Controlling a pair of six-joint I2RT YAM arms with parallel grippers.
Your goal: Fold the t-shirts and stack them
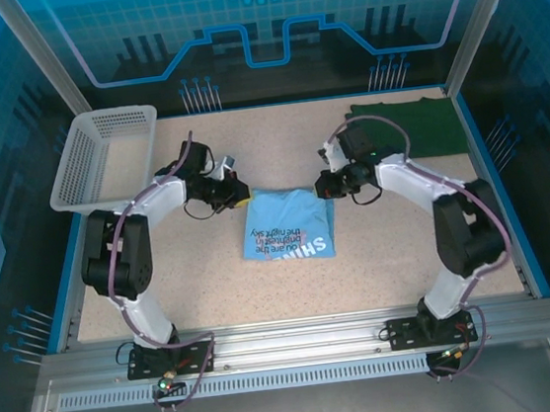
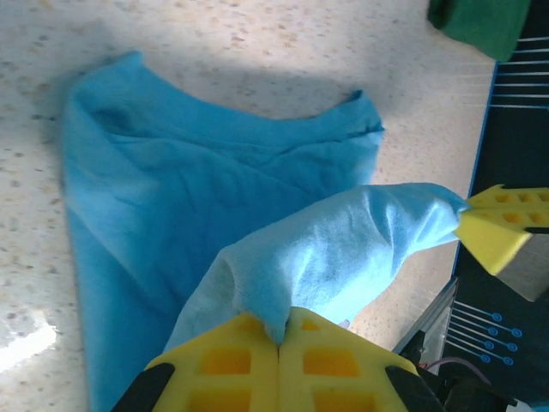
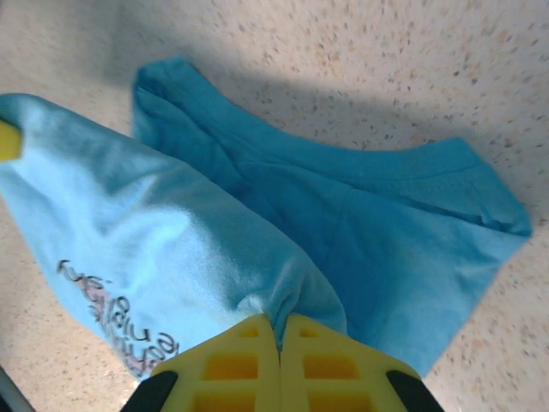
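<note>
Speckled tabletop (image 1: 391, 262) bears the blue t-shirt (image 1: 287, 226), left gripper (image 2: 280, 330) and right gripper (image 3: 279, 330) each clamped on its far edge, green t-shirt (image 1: 415, 125) beyond.

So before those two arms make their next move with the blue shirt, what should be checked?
1. Left jaws shut on the blue shirt: ok, its edge is pinched between the yellow pads.
2. Right jaws shut on the same shirt: ok, the right wrist view shows cloth bunched at the closed tips.
3. Held edge raised off the lower layer: ok, it arches above it.
4. Lower layer lying flat on the table: ok, with a few wrinkles.
5. Both held corners level with each other: cannot tell.
6. Green shirt and basket apart from the blue shirt: ok, they sit at the far right and far left corners.
</note>
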